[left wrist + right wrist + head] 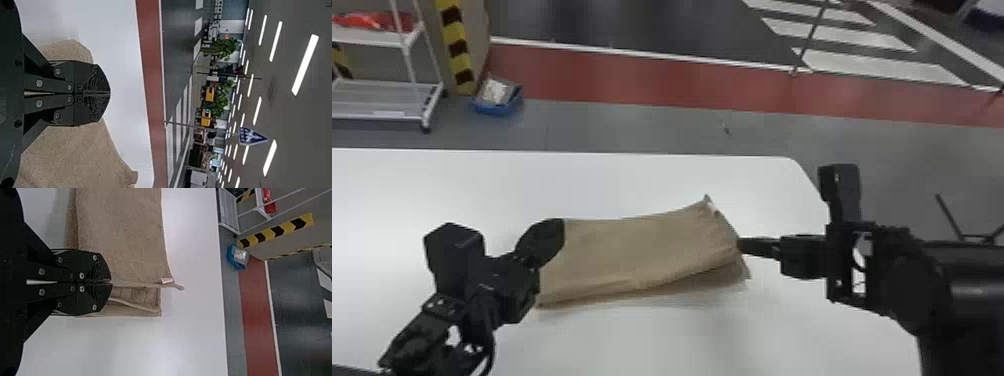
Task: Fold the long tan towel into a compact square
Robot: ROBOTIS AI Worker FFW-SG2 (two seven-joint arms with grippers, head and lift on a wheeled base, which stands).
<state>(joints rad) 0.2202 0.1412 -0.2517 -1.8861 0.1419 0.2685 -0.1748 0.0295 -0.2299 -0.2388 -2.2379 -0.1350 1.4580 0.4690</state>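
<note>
Notably, the right fingers (749,246), pinching the tan towel (637,250) shallowly at three o'clock, may slip; left fingers (552,235), ten o'clock, closed.

Tan towel (632,250), white table (457,185), yellow-black tape (455,33)

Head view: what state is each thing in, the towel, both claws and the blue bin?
Towel: folded in layers, longer than wide, not yet a compact square.
Left claw: shut, at the towel's left end.
Right claw: shut on the towel's right end.
Blue bin: open, things inside.
</note>
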